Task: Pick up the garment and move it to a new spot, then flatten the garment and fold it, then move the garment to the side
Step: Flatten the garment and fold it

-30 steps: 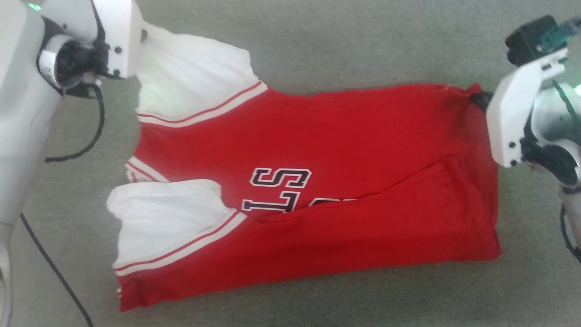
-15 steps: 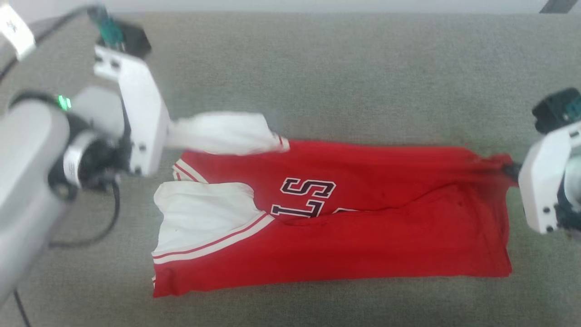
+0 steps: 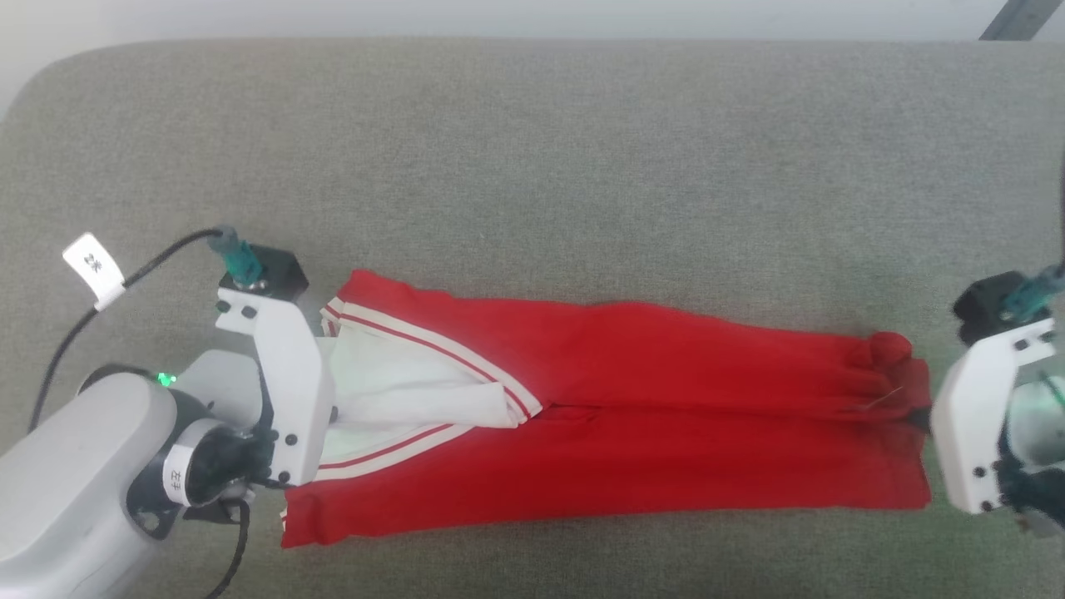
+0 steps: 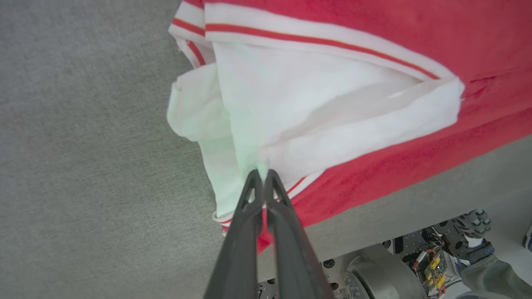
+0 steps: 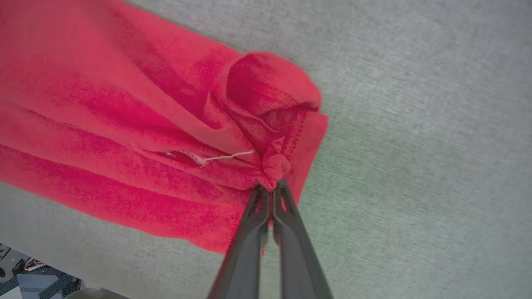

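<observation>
Though apart — grippers (image 4: 261,172) (image 5: 270,187) level, on garment (image 3: 666,433)

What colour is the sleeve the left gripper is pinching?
White sleeve, bordered by red-and-white striped trim; clearest in the left wrist view.

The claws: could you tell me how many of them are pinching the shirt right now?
2. The left claw pinches the white sleeve at the shirt's left end; the right claw pinches bunched red fabric at its right end.
</observation>
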### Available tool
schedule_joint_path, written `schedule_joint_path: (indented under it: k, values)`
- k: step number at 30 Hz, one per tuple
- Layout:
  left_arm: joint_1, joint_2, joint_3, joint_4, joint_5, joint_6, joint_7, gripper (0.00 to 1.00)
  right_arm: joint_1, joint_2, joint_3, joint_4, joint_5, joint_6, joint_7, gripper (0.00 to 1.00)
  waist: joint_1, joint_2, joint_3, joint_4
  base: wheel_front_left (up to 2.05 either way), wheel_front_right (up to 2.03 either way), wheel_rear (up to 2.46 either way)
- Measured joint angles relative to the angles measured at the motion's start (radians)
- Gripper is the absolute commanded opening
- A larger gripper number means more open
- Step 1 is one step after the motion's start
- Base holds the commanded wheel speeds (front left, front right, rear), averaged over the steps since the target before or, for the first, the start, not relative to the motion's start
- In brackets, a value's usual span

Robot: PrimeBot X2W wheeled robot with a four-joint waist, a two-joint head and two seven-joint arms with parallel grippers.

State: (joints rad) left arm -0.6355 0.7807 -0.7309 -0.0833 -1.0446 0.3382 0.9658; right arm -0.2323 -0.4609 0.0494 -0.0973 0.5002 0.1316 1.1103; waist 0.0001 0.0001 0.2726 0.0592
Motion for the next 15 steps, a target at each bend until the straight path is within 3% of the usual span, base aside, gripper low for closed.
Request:
schedule_joint_path:
  k: [1, 2, 3, 4, 5, 6, 15]
  values:
    - [0.005, -0.004, -0.002, 0.018, 0.0, -0.01, -0.01, 0.0, 0.0, 0.007, 0.01, 0.007, 0.002, 0.0, -0.009, 0.0, 0.0, 0.0, -0.004, -0.001, 0.0, 0.0, 0.0]
    - [0.011, -0.005, -0.002, 0.034, 0.0, -0.022, -0.027, 0.17, -0.001, 0.017, 0.017, 0.014, 0.006, 0.0, -0.016, 0.07, 0.0, 0.0, -0.007, -0.003, 0.0, 0.0, 0.0]
    - [0.016, -0.01, 0.003, 0.05, 0.0, -0.029, -0.046, 0.5, -0.003, 0.017, 0.029, 0.02, 0.008, 0.0, -0.02, 0.29, -0.0001, 0.0, -0.012, -0.004, 0.0, 0.0, 0.0]
    - [0.02, -0.017, 0.007, 0.067, -0.004, -0.035, -0.059, 0.68, -0.003, 0.01, 0.048, 0.023, 0.01, 0.0, -0.026, 0.55, -0.0001, 0.0, -0.016, -0.004, 0.0, 0.0, 0.0]
    - [0.023, -0.024, 0.007, 0.08, -0.005, -0.046, -0.075, 0.84, -0.004, 0.008, 0.057, 0.028, 0.019, 0.0, -0.038, 1.0, 0.0, 0.0, -0.022, -0.004, 0.0, 0.0, 0.0]
    - [0.028, -0.027, 0.01, 0.089, -0.004, -0.053, -0.093, 1.0, -0.005, 0.01, 0.062, 0.035, 0.027, 0.0, -0.047, 1.0, -0.0001, 0.0, -0.028, -0.005, 0.0, 0.0, 0.0]
    - [0.105, -0.028, 0.035, 0.108, 0.01, -0.1, -0.253, 1.0, 0.01, 0.001, 0.071, 0.056, 0.053, 0.0, -0.101, 1.0, -0.0001, 0.0, -0.092, 0.003, 0.0, 0.0, 0.0]
